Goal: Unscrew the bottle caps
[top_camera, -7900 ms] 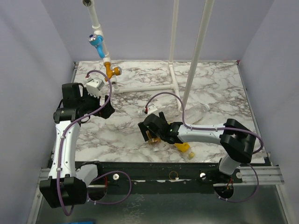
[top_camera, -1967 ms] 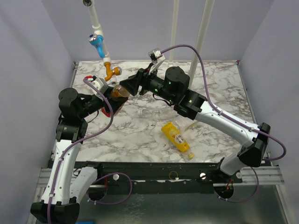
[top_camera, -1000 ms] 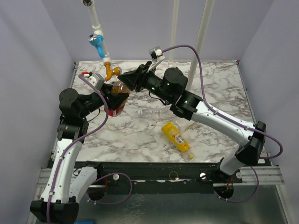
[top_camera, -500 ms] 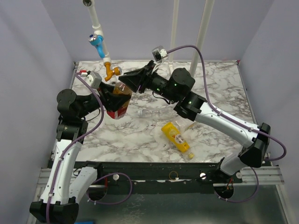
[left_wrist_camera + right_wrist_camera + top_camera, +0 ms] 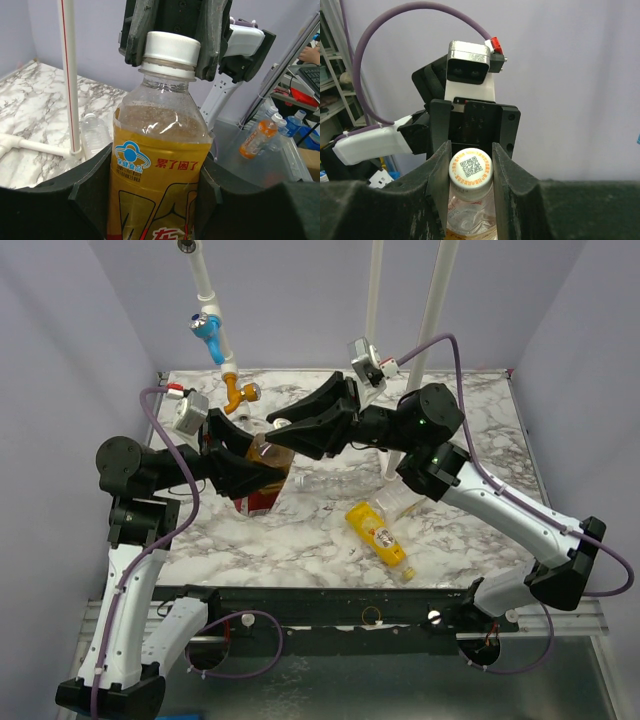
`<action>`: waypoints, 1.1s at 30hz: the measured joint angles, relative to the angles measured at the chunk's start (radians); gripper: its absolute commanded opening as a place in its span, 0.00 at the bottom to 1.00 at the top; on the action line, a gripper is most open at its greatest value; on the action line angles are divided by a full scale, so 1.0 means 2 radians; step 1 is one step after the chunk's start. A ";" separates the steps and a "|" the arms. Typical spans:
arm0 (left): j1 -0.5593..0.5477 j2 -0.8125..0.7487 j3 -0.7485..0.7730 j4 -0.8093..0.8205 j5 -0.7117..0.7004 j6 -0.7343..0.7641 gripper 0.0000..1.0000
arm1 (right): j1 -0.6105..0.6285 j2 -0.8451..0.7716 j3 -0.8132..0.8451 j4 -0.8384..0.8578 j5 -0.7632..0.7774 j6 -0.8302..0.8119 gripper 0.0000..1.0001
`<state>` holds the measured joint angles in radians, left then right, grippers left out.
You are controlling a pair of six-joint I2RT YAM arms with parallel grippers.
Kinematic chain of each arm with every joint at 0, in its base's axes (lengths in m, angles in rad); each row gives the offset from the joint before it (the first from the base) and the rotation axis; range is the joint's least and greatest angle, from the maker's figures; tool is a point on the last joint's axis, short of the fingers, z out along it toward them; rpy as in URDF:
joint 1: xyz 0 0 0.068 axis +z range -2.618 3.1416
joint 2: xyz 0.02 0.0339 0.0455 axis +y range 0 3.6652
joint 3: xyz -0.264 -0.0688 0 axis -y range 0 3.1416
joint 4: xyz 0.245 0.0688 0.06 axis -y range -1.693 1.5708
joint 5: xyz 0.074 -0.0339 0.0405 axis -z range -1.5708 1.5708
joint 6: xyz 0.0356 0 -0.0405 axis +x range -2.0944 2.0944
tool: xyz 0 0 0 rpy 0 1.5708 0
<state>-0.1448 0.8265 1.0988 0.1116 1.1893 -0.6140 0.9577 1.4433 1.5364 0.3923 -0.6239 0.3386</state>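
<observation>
My right claw (image 5: 281, 429) has just closed onto the white cap (image 5: 169, 48) of the brown bottle (image 5: 157, 165) that my left claw (image 5: 250, 472) clamps near the counter's left edge, so twisting can start.

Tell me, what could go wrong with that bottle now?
The right gripper pinches only the small white cap, so it may slip round it rather than turn it. The left gripper holds the brown bottle by its glossy body; the bottle might twist along. It is held tilted over the table, so any contents could spill.
</observation>
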 measured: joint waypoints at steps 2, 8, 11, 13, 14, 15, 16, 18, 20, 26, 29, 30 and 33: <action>0.000 0.000 0.000 0.000 0.003 -0.004 0.24 | 0.000 -0.002 0.000 -0.005 0.004 -0.005 0.57; 0.000 0.005 -0.001 -0.020 -0.033 0.013 0.24 | 0.017 -0.013 0.000 -0.050 0.105 -0.022 0.84; 0.000 0.003 -0.008 -0.033 -0.070 0.049 0.24 | 0.019 -0.013 0.011 -0.080 0.165 -0.022 0.84; 0.000 -0.001 -0.014 -0.039 -0.100 0.077 0.23 | 0.021 -0.003 0.037 -0.110 0.205 -0.020 0.82; 0.000 -0.004 -0.017 -0.040 -0.113 0.091 0.23 | 0.021 0.006 0.056 -0.124 0.229 -0.019 0.81; 0.000 -0.006 -0.021 -0.043 -0.128 0.107 0.23 | 0.022 0.014 0.074 -0.137 0.246 -0.017 0.81; 0.000 -0.009 -0.024 -0.044 -0.139 0.120 0.22 | 0.023 0.023 0.090 -0.149 0.266 -0.016 0.80; 0.000 -0.012 -0.031 -0.048 -0.160 0.150 0.22 | 0.025 0.039 0.117 -0.173 0.288 -0.013 0.78; 0.000 -0.015 -0.037 -0.050 -0.178 0.174 0.22 | 0.027 0.057 0.143 -0.195 0.304 -0.012 0.76; 0.000 -0.017 -0.046 -0.053 -0.210 0.219 0.22 | 0.033 0.086 0.157 -0.226 0.315 -0.008 0.65; 0.000 -0.017 -0.046 -0.054 -0.220 0.228 0.22 | 0.036 0.090 0.157 -0.232 0.317 -0.006 0.56; 0.000 -0.017 -0.046 -0.054 -0.221 0.229 0.22 | 0.037 0.091 0.157 -0.233 0.317 -0.005 0.53; 0.000 -0.017 -0.046 -0.054 -0.225 0.231 0.22 | 0.038 0.091 0.157 -0.232 0.317 -0.002 0.41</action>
<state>-0.1440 0.7921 1.0073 0.0044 0.7387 -0.1524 1.0340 1.6245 1.8500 -0.0715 0.0109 0.3340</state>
